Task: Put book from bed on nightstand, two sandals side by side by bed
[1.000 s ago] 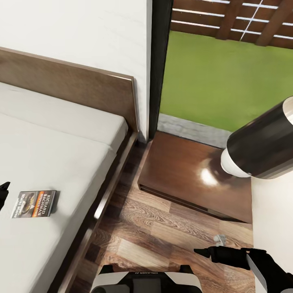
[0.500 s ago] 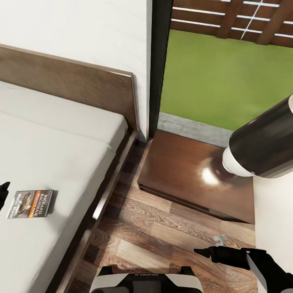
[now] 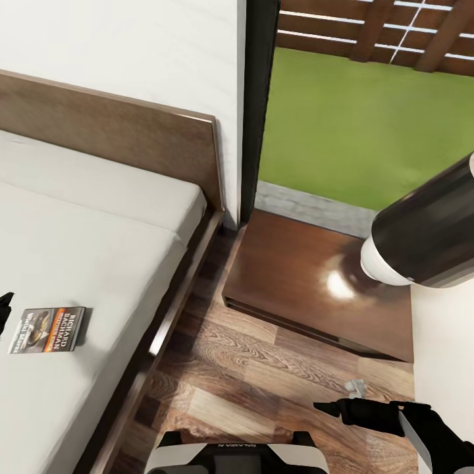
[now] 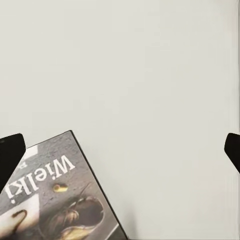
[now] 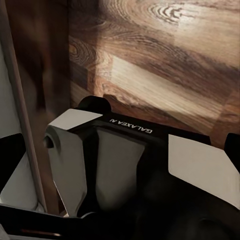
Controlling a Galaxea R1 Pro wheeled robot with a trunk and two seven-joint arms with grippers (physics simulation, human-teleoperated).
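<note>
Book (image 3: pixel 46 330) lying flat on the off-white mattress of the bed (image 3: pixel 99 217), just beside the left gripper (image 3: pixel 4 313) and not touching it. Left gripper mostly cut off at the head view's edge, only a dark tip visible; in the left wrist view (image 4: pixel 120 147) two dark fingertips (image 4: pixel 10 155) set wide apart, with one corner of the book (image 4: pixel 55 200) near one tip and the rest of the cover cropped, lettering "Wielki" readable upside down. Right gripper (image 3: pixel 329 408) low over the wood-plank floor (image 3: pixel 263 375), pointing toward the bed side; fingers seen as one dark point there, and in the right wrist view only dark edges at the frame sides, so spread cannot be told. Small pale object (image 3: pixel 354 386) on the floor just beyond the right gripper, too small to identify. Nightstand (image 3: pixel 309 283) farther ahead of the right gripper, glossy top partly hidden by a black-and-white lamp (image 3: pixel 421 243). Brown headboard (image 3: pixel 131 141) against the white wall (image 3: pixel 131 46); dark-framed window (image 3: pixel 260 105) showing green lawn.
</note>
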